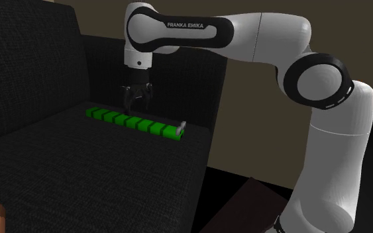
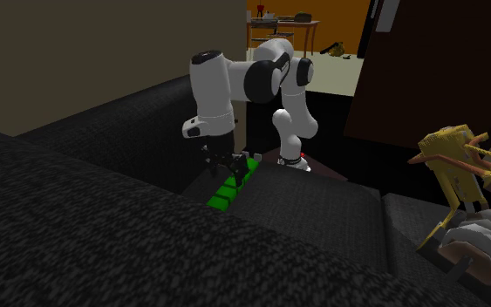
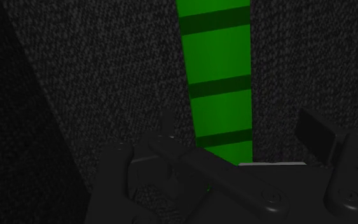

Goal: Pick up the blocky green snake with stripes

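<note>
The green snake lay stretched out long across the black sofa seat, just under the gripper, whose fingers stood apart on either side of its thin body, holding nothing

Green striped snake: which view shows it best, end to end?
Shoulder view: the green snake lies full length on the dark sofa seat, with every segment clear. In the second exterior view the gripper covers part of the snake. The wrist view gives a close stretch of a few striped segments.
</note>
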`<act>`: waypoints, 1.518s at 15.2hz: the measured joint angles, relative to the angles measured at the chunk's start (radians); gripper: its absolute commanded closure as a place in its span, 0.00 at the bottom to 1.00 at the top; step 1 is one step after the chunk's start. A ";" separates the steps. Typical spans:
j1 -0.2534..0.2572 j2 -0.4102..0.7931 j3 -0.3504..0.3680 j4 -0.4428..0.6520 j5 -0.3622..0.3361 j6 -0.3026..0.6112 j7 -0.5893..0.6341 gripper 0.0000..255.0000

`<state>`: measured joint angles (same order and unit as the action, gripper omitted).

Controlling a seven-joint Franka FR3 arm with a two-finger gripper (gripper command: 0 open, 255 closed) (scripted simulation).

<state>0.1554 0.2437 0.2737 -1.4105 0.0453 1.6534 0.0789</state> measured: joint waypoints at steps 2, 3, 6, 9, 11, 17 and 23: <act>0.000 0.003 0.000 -0.022 0.000 0.024 -0.002 0.00; 0.000 0.001 0.000 -0.038 0.001 0.038 -0.003 0.00; -0.001 -0.004 0.000 -0.081 0.002 0.076 -0.006 0.00; -0.002 -0.005 -0.001 -0.090 0.003 0.086 -0.007 1.00; -0.002 -0.005 -0.001 -0.090 0.003 0.087 -0.008 1.00; -0.003 -0.005 -0.001 -0.090 0.002 0.087 -0.008 1.00; 0.001 0.007 0.000 -0.010 -0.001 0.017 0.000 1.00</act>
<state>0.1565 0.2509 0.2738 -1.4208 0.0443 1.6703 0.0784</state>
